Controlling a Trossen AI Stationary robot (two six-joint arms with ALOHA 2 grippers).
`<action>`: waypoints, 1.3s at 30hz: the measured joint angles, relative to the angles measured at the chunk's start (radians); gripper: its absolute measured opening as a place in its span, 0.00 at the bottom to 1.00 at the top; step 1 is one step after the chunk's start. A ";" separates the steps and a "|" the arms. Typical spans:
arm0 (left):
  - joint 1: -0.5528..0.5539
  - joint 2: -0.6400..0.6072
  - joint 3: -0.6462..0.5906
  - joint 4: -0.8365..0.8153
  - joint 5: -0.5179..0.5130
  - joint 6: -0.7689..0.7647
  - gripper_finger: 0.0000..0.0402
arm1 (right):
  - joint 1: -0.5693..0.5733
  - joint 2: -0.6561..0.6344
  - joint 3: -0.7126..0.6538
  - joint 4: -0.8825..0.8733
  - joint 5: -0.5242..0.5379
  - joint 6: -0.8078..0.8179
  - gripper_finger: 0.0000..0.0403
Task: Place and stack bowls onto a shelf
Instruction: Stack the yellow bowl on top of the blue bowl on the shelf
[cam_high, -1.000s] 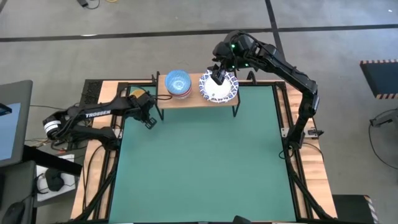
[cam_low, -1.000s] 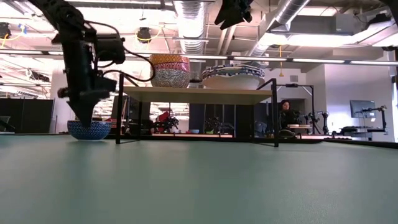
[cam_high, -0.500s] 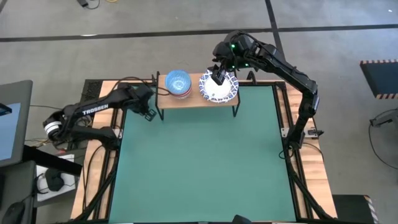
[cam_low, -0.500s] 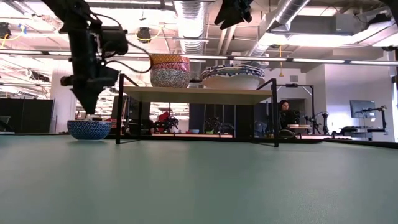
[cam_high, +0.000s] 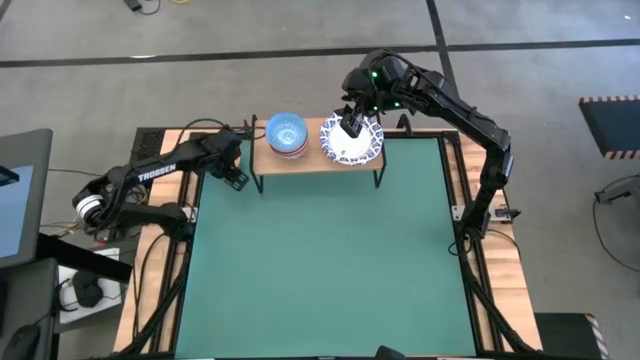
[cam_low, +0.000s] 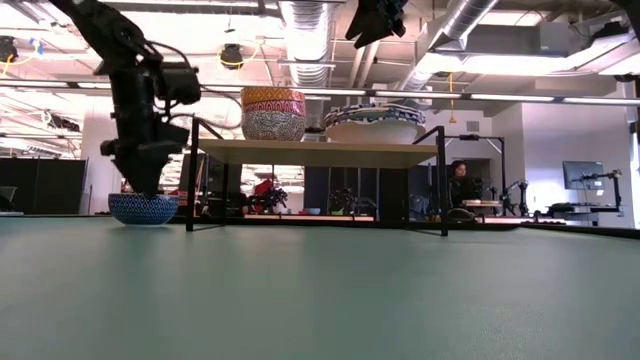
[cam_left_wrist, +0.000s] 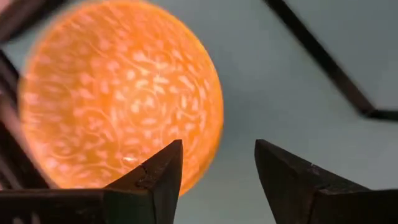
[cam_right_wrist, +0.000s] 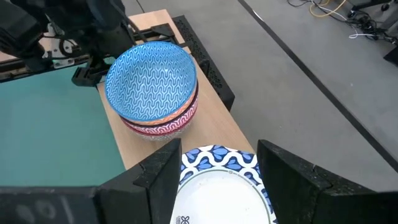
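The shelf (cam_high: 315, 160) stands at the table's far edge. On it a light blue bowl (cam_high: 286, 132) is nested in a red one (cam_right_wrist: 163, 126), and beside them sit white bowls with blue rims (cam_high: 365, 150). My right gripper (cam_right_wrist: 217, 163) hovers open above the white bowls. A bowl with an orange inside (cam_left_wrist: 118, 93) and a blue-patterned outside (cam_low: 143, 208) rests by its base on the table, left of the shelf. My left gripper (cam_left_wrist: 217, 163) is open just above its rim, one finger over the bowl and one outside it.
The shelf's black legs (cam_low: 190, 175) stand close to the right of the orange bowl. The green table top (cam_high: 330, 260) stretches out in front of the shelf. Cables and the wooden table frame (cam_high: 160, 150) lie to the left.
My left gripper has gone toward the table's far edge and a little to the left, over the orange bowl. It rose on the way and then came down close to the bowl's rim. The bowl has stayed in place.
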 joint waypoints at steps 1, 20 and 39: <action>0.004 0.014 -0.007 0.002 0.004 0.007 0.46 | 0.000 0.000 0.000 0.000 0.000 0.000 0.58; 0.005 0.130 -0.024 0.012 -0.057 -0.063 0.03 | 0.002 0.000 0.000 -0.026 0.000 0.009 0.58; -0.319 -0.142 -0.027 -0.097 0.090 -0.374 0.01 | 0.079 0.000 0.000 -0.082 -0.002 0.018 0.58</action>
